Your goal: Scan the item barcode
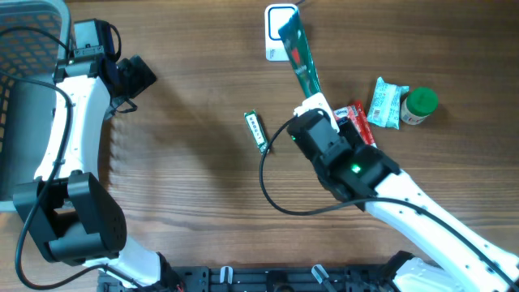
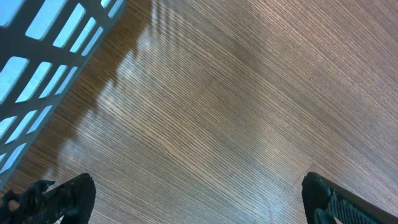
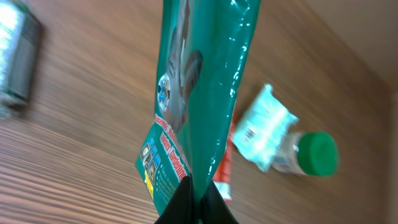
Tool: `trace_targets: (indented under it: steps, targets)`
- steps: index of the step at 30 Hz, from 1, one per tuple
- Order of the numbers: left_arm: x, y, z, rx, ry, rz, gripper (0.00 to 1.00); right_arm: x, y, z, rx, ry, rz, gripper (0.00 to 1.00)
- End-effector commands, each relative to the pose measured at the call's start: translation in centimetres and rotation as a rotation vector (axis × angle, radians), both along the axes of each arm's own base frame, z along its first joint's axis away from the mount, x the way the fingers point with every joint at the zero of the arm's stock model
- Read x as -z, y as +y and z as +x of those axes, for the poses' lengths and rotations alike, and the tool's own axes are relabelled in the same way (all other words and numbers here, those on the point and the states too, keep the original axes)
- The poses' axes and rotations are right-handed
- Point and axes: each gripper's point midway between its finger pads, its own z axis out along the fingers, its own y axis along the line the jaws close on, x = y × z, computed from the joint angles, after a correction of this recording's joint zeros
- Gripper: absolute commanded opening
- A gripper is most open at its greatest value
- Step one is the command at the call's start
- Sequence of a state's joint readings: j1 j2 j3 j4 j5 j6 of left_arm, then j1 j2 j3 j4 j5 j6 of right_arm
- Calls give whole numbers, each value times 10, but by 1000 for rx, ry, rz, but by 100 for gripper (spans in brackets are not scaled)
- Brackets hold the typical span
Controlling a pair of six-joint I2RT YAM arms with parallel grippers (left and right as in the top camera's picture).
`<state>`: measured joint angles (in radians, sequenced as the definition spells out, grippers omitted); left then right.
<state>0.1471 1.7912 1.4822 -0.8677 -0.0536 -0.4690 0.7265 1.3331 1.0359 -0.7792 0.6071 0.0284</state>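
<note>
My right gripper (image 1: 313, 104) is shut on the bottom edge of a green foil pouch (image 1: 300, 53), which is lifted off the table. The pouch's far end reaches over a white scanner (image 1: 274, 32) at the back edge. In the right wrist view the black fingertips (image 3: 186, 202) pinch the pouch (image 3: 199, 93), whose printed face shows. No barcode on the pouch shows. My left gripper (image 1: 134, 77) hangs far left, open, with bare wood between its fingers (image 2: 65, 198).
To the right of the right arm lie a red packet (image 1: 361, 122), a pale teal packet (image 1: 385, 103) and a green-capped bottle (image 1: 419, 105). A small green stick pack (image 1: 256, 130) lies left of the arm. A grey basket (image 1: 24, 49) fills the left edge.
</note>
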Motion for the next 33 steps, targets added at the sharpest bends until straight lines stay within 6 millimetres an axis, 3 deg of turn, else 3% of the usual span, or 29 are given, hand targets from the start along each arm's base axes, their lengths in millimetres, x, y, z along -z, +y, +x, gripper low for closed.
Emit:
trace_targets:
  steps: [1,6,10,15,17,18,19,25,29,31,33]
  targets:
    - [-1,6,0,-21,-4,-3,100,28,-22,1,36,48,-206,4]
    - [-1,6,0,-21,-4,-3,100,68,-22,-3,7,147,-404,4]
    - [-1,6,0,-21,-4,-3,100,97,-8,-18,-84,222,-530,6]
    - [-1,6,0,-21,-4,-3,100,124,29,-44,-218,299,-503,24]
    - [-1,6,0,-21,-4,-3,100,125,46,-55,-265,317,-458,39]
    - [-1,6,0,-21,-4,-3,100,122,52,-57,-280,312,-440,56]
    - [-1,6,0,-21,-4,-3,100,119,56,-56,-286,303,-429,64]
    - [-1,6,0,-21,-4,-3,100,79,72,-44,-280,206,-305,70]
    - [-1,6,0,-21,-4,-3,100,50,80,-41,-281,180,-110,79]
    - [-1,6,0,-21,-4,-3,100,37,78,-38,-264,186,6,79]
    - [-1,6,0,-21,-4,-3,100,25,61,-28,-164,205,161,82]
